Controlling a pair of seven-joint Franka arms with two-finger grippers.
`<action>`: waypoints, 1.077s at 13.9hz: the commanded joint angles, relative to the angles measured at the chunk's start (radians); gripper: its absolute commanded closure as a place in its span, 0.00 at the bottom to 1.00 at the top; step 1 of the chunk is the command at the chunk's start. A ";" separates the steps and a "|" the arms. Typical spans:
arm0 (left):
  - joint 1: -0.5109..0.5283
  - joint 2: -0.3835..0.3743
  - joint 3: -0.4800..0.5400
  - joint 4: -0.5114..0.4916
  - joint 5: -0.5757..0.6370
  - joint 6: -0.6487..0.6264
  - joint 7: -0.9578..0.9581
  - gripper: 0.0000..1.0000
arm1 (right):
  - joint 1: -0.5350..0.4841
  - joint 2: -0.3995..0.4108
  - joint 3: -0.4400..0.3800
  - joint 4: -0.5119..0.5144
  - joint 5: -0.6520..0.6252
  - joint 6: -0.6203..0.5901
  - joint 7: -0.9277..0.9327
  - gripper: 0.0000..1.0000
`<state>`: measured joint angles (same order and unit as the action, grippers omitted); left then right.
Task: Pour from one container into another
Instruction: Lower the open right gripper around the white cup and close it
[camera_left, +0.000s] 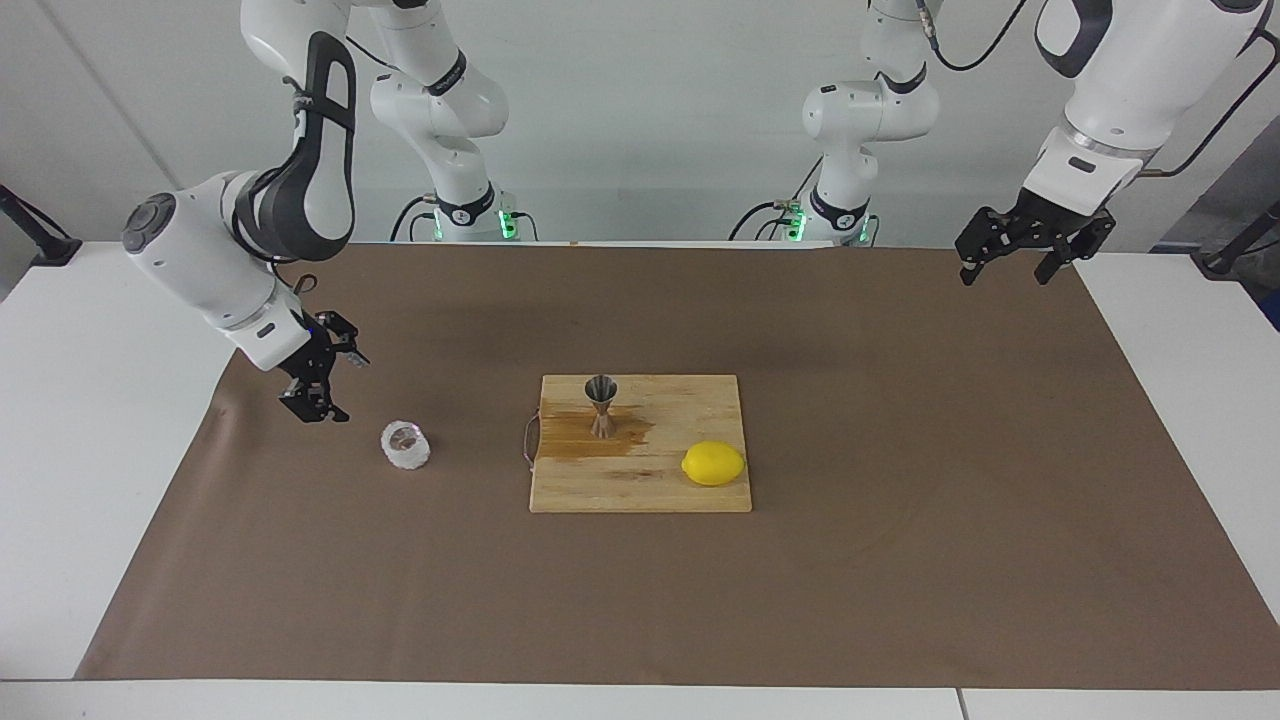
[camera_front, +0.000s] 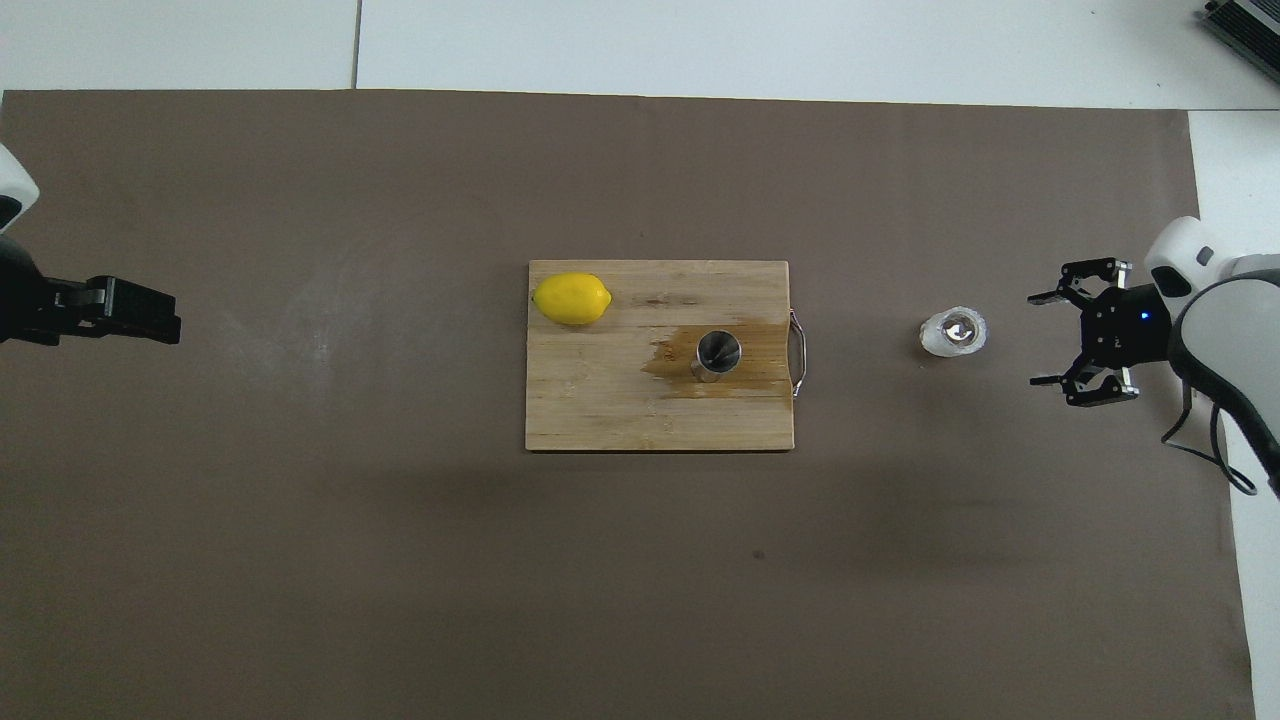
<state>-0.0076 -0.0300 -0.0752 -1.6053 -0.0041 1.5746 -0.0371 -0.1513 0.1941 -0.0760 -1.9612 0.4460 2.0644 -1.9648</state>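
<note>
The small bumpy clear glass cup stands upright on the brown mat, toward the right arm's end of the table. The steel hourglass jigger stands upright on the wooden cutting board, on a dark wet stain. My right gripper is open and empty. It hangs low beside the cup, its opening turned toward it, a short gap apart. My left gripper is open and empty, waiting raised over the left arm's end of the mat.
A yellow lemon lies on the board's corner, farther from the robots than the jigger. The board has a metal handle on the edge facing the cup. The brown mat covers most of the white table.
</note>
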 joint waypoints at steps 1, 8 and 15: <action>0.006 -0.036 0.002 -0.044 0.009 0.027 -0.013 0.00 | -0.013 0.027 0.005 0.005 0.100 0.029 -0.063 0.00; 0.005 -0.036 0.002 -0.039 0.010 0.022 -0.020 0.00 | -0.005 0.160 0.009 0.005 0.339 0.075 -0.149 0.00; 0.006 -0.036 0.002 -0.039 0.009 0.022 -0.021 0.00 | 0.019 0.189 0.010 -0.019 0.379 0.111 -0.178 0.00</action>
<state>-0.0063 -0.0367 -0.0721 -1.6088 -0.0041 1.5766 -0.0457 -0.1283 0.3691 -0.0710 -1.9629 0.7919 2.1420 -2.1025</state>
